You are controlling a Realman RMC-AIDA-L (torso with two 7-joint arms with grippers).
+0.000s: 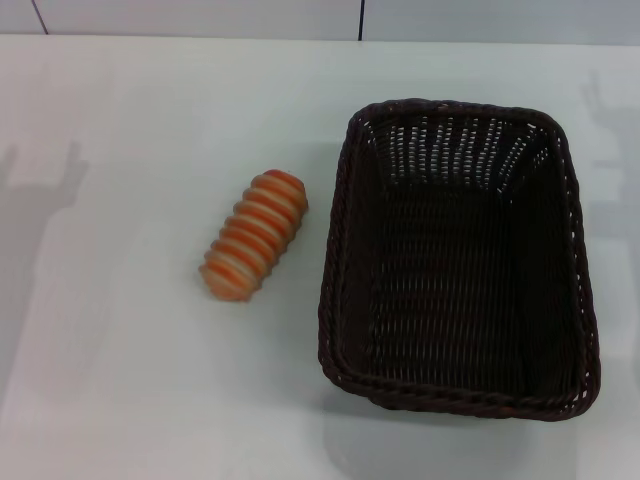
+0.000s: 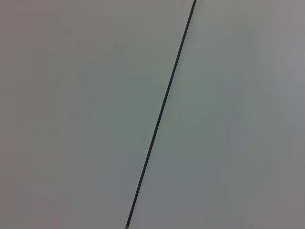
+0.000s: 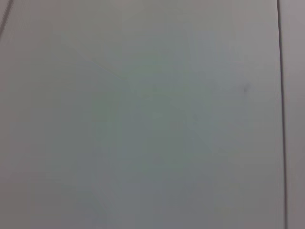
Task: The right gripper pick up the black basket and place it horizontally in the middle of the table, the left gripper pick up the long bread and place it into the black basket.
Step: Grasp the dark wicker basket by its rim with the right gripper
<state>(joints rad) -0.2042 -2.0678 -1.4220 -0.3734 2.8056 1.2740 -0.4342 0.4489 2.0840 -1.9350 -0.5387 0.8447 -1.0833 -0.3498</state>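
The black basket (image 1: 460,260) stands empty on the white table (image 1: 130,380), right of centre, its long side running away from me. The long bread (image 1: 254,249), striped orange and cream, lies on the table just left of the basket, apart from it and slanted. Neither gripper shows in any view. Both wrist views show only plain grey-white panels with thin dark seams.
A grey wall with dark seams (image 1: 361,20) runs along the table's far edge. Faint shadows fall on the table at the left (image 1: 40,200) and the far right (image 1: 610,120).
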